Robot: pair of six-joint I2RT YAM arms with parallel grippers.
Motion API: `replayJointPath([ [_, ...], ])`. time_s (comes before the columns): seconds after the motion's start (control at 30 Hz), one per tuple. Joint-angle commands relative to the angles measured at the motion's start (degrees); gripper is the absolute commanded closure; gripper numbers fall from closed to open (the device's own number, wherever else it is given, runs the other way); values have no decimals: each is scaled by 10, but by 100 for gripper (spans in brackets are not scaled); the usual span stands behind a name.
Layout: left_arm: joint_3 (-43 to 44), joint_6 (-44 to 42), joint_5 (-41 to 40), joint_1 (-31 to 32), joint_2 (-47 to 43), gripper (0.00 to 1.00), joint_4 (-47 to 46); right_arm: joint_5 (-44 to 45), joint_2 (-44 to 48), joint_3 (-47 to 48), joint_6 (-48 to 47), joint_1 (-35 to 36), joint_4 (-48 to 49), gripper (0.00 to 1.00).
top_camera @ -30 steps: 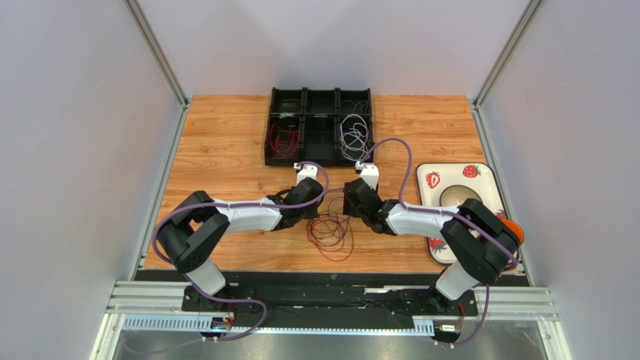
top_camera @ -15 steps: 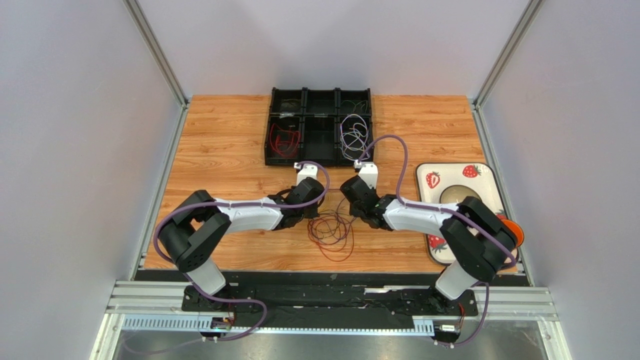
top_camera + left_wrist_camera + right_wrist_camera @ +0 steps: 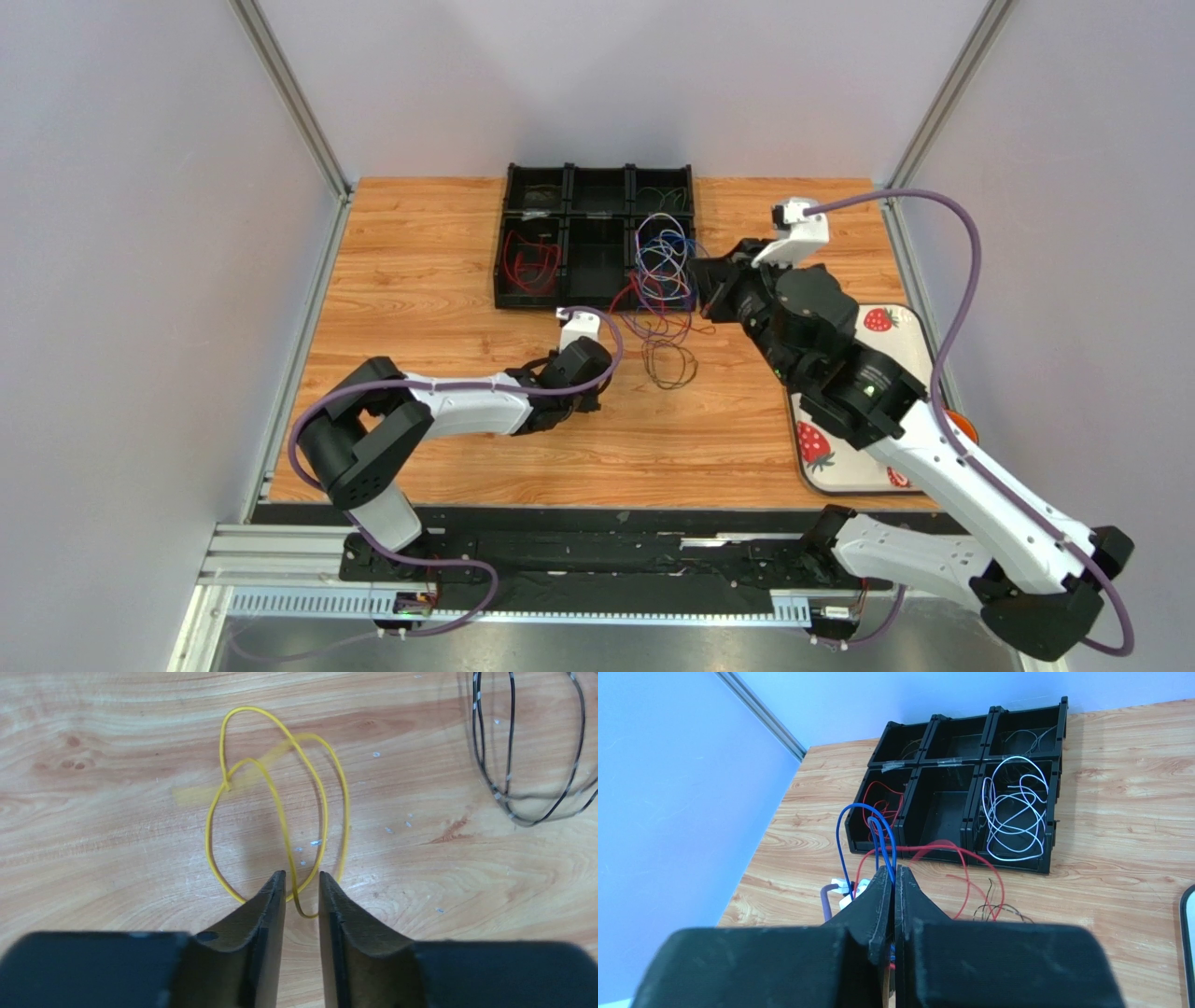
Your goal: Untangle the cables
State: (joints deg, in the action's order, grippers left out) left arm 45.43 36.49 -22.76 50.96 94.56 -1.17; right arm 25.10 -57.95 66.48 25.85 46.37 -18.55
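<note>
My right gripper (image 3: pixel 894 871) is shut on a blue cable (image 3: pixel 875 836), held high near the tray's front right corner (image 3: pixel 709 287). Red cable loops (image 3: pixel 962 857) and a dark cable (image 3: pixel 997 910) trail below it; in the top view this bundle (image 3: pixel 659 301) hangs down to the table. My left gripper (image 3: pixel 302 878) is low over the wood, jaws open a little. The bottom bend of a yellow cable (image 3: pixel 281 805) lies loose between the tips, and a dark cable loop (image 3: pixel 533 777) lies off to the right. In the top view the left gripper (image 3: pixel 589 381) sits left of the bundle.
A black compartment tray (image 3: pixel 596 287) stands at the back, with red cables (image 3: pixel 882 801) in a left cell and white cables (image 3: pixel 1015 812) in a right cell. A strawberry-patterned plate (image 3: pixel 898 329) lies at the right edge, under the right arm.
The right arm rose and swung back toward the tray with the blue cable, dragging the red and dark loops off the table's middle. The left jaws have parted from the yellow cable.
</note>
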Motion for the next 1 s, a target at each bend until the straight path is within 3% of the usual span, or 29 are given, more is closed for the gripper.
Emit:
replayJointPath([
  [0.0, -16, -13, -25, 17, -34, 51, -44, -21, 13, -38, 0, 3, -52, 100],
  [0.17, -51, -36, 8, 22, -88, 40, -94, 10, 21, -100, 19, 2, -52, 100],
  [0.2, -76, -43, 17, 25, -99, 37, -116, 0, 20, -116, 24, 2, -41, 95],
  [0.23, -87, -47, 33, 28, -110, 36, -131, -3, 14, -138, 32, 2, -37, 78],
  [0.27, -95, -46, 37, 28, -131, 36, -137, 1, -3, -142, 40, 2, -41, 39],
  [0.33, -110, -38, 35, 28, -148, 36, -128, 39, -22, -138, 57, 3, -90, 21],
  [0.5, -104, -20, 11, 37, -191, 37, -38, 117, -27, -164, 106, 0, -146, 14],
  [0.63, -99, -29, 16, 59, -190, 38, -37, 109, -16, -192, 141, -6, -149, 14],
  [0.83, -55, -42, 73, 60, -98, 38, -98, 66, -37, -245, 191, -6, -130, 14],
  [0.97, 22, -67, 76, 60, -27, 37, -108, 53, -46, -261, 209, -8, -127, 15],
])
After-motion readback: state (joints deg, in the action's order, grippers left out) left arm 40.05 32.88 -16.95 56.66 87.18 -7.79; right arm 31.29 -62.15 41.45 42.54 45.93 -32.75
